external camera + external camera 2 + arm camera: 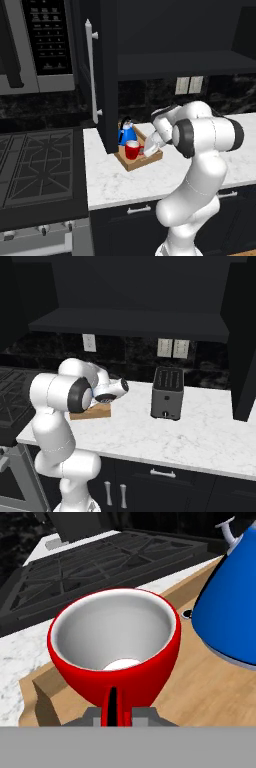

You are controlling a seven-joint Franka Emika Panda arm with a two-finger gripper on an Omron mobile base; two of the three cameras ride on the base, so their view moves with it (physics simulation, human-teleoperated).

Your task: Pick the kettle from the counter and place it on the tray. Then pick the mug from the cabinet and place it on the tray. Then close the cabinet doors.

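The red mug (115, 643) stands on the wooden tray (210, 687), close beside the blue kettle (230, 607). My gripper (118, 716) is shut on the mug, its fingers either side of the mug's handle. In the left base view the mug (132, 149) and the kettle (127, 134) sit together on the tray (148, 158), on the white counter (115, 180), with my gripper (145, 148) at the mug's right side. The cabinet (185, 65) above stands open, its left door (102, 75) swung out over the tray. A corner of the tray (90, 413) peeks from behind my arm.
A dark grey toaster (167, 392) stands on the counter to the right. The stove (35, 165) lies left of the counter, with the microwave (35, 45) above it. The right cabinet door (242, 341) also hangs open. Lower drawers (140, 210) run under the counter.
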